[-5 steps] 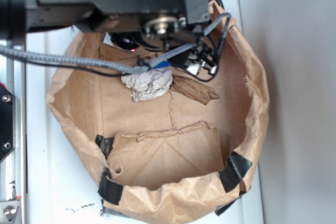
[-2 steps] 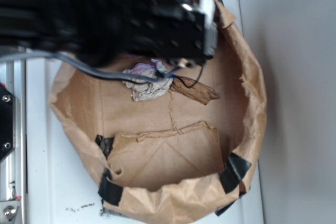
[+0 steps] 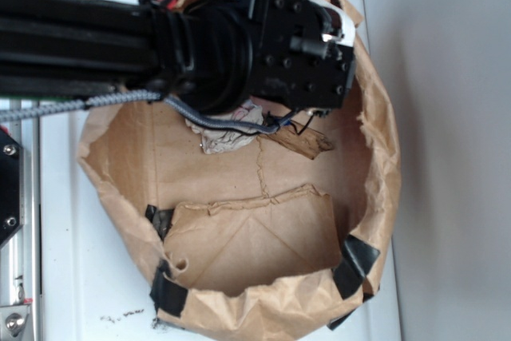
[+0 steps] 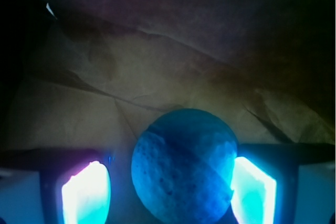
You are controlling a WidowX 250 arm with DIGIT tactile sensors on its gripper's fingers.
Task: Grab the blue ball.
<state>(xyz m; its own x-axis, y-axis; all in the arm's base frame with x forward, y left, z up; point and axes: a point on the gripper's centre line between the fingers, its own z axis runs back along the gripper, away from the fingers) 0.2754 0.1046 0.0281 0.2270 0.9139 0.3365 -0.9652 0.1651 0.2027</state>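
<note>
Look first at your wrist view: the small teal-blue round ball with a dimpled matte surface sits between the two glowing fingers of the claw, low in the picture and cut off at the bottom edge. The finger on the picture's right meets the ball's edge, or comes so close that you cannot see a gap. The finger on the picture's left stands apart from it, with a dark strip between them. So the claw is spread around the ball, not yet pinching it. Both fingers are washed out by a cyan glare, and their lower parts run out of frame, so you cannot make out their whole shape.

Beyond the claw you see only dim, creased brown paper, dark toward the top and corners.

From the exterior view the ball is hidden entirely. The black arm and wrist housing cover the far part of the wide brown paper bag with rolled-down walls, and the claw itself is under that housing, so you cannot judge its fingers from here. Just below the housing, a crumpled white paper wad shows only in part, crossed by a grey cable. Beside it lies a torn scrap of brown cardboard. Black tape patches mark the bag's near rim.
</note>
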